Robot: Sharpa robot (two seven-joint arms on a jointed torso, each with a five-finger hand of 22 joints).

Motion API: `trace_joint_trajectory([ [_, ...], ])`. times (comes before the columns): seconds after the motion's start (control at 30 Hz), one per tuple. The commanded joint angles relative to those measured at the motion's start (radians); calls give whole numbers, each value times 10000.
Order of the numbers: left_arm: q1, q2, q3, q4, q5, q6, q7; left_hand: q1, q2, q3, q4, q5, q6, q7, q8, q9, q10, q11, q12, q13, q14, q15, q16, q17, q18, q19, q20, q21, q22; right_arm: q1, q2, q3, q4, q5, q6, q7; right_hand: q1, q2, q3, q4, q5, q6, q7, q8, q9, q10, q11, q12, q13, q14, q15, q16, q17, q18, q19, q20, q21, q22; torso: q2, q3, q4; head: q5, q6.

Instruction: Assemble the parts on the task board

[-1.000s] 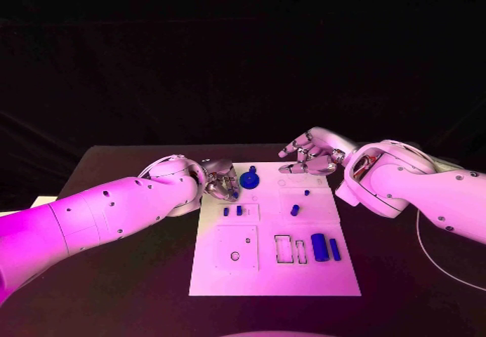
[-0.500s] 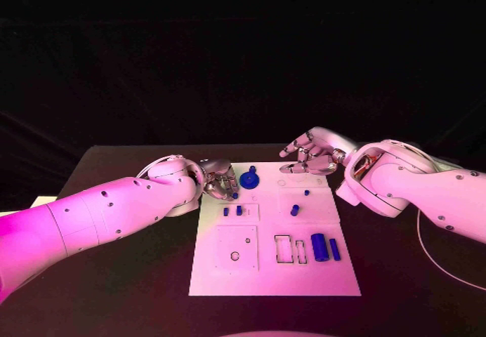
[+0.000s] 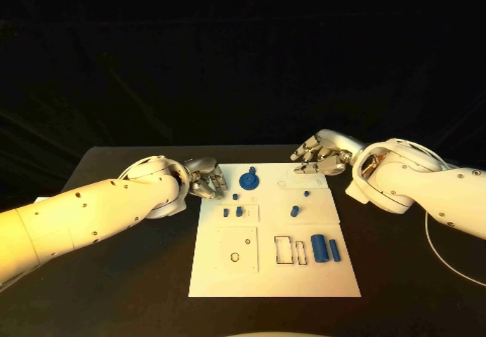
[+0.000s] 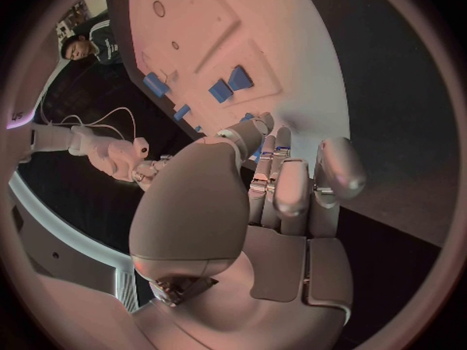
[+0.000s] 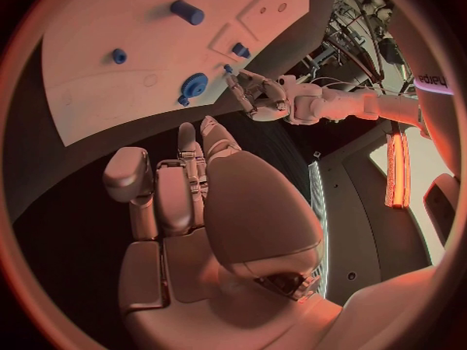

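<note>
The white task board (image 3: pixel 273 270) lies in the middle of the black table. A blue gear (image 3: pixel 249 181) sits near its far edge, three small blue pegs (image 3: pixel 232 211) stand left of centre, and another peg (image 3: pixel 293 209) stands right of centre. A blue cylinder (image 3: pixel 319 247) and a blue bar (image 3: pixel 334 249) lie at the right. My left hand (image 3: pixel 206 181) hovers at the board's far left corner with its fingers curled in and nothing in it; the left wrist view shows its fingers (image 4: pixel 277 187) close together. My right hand (image 3: pixel 322 156) is at the far right corner, also curled in and holding nothing.
A square plate with holes (image 3: pixel 238 256) and narrow rectangular slots (image 3: pixel 290 250) mark the board's near half. A thin white cable (image 3: pixel 440 253) runs along the table at the right. Dark table surface surrounds the board.
My left hand has drawn back to the left, away from the gear. My right hand has pulled back slightly to the right.
</note>
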Motion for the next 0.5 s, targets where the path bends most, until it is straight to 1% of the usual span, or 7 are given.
trace_joint_trajectory([
  [0.03,35,-322,30,317,3524,-1129,1616,117,147,243,-104,48,131,49,41,-2,0,54,25,17,-568,12,-745,-1248,349,-615,20,-1283,-729,-48,-58,-40,-78,-2039,1028,-288,231,-66,214,-48,-232,254,80,3,2,-231,31,-779,-737,185,32,-146,-168,201,-106,34,-113,-137,-13,11,27,-22,34],
  [0.1,41,-515,28,514,5316,-1504,2436,120,190,356,-168,41,162,97,33,-22,-38,70,58,14,-1211,49,-1562,-2529,577,-1283,36,-2520,-1415,-112,-96,-63,-76,-2783,1218,-368,360,-164,408,-68,-407,394,45,-24,-10,-94,28,-1273,-1361,169,68,-253,-282,233,-171,52,-208,-262,-10,4,13,-27,63],
  [0.17,41,-696,-6,755,7379,-1722,3262,7,272,363,-131,32,191,117,31,-37,-57,85,101,19,-1635,71,-2114,-3372,723,-1763,63,-3370,-1882,-196,-131,-82,-61,-3528,1373,-460,419,-283,586,-64,-502,526,-24,-64,-22,69,26,-1665,-1937,157,82,-359,-398,252,-237,61,-307,-391,0,-2,-5,-54,79],
  [0.27,22,-925,-73,1130,9974,-1819,4196,-201,350,172,-44,25,306,82,92,-26,69,34,259,67,-1785,66,-2310,-3671,782,-1978,80,-3743,-2084,-311,-145,-104,-65,-4449,1507,-589,393,-426,768,-21,-555,646,-72,-131,-32,214,35,-2011,-2532,155,93,-478,-531,273,-293,57,-411,-525,11,-4,-15,-127,101],
  [0.33,-5,-1092,-120,1407,11540,-1796,4698,-371,396,-65,34,34,378,35,151,-14,151,-11,390,109,-1796,43,-2336,-3751,796,-2019,79,-3893,-2178,-408,-134,-118,-80,-5091,1558,-706,355,-501,881,16,-573,695,-103,-182,-37,270,19,-2188,-2875,151,80,-586,-654,290,-334,43,-488,-627,5,-5,-16,-260,140],
  [0.4,-34,-1209,-145,1580,12298,-1763,4937,-436,419,-190,62,33,396,18,175,-12,165,-27,448,126,-1801,36,-2345,-3792,804,-2034,74,-3984,-2237,-472,-107,-127,-102,-5495,1589,-794,322,-554,930,38,-587,711,-117,-209,-41,280,3,-2281,-3052,155,67,-631,-701,295,-343,32,-521,-667,-1,-9,-5,-321,151],
  [0.5,-71,-1346,-164,1745,12882,-1720,5130,-471,444,-294,73,36,411,3,198,-10,170,-40,498,141,-1816,27,-2364,-3849,814,-2049,68,-4081,-2300,-552,-53,-142,-137,-5945,1643,-896,284,-634,1042,68,-599,740,-156,-245,-44,330,-33,-2421,-3371,169,13,-696,-761,299,-343,-6,-570,-714,0,-4,9,-396,165],
])
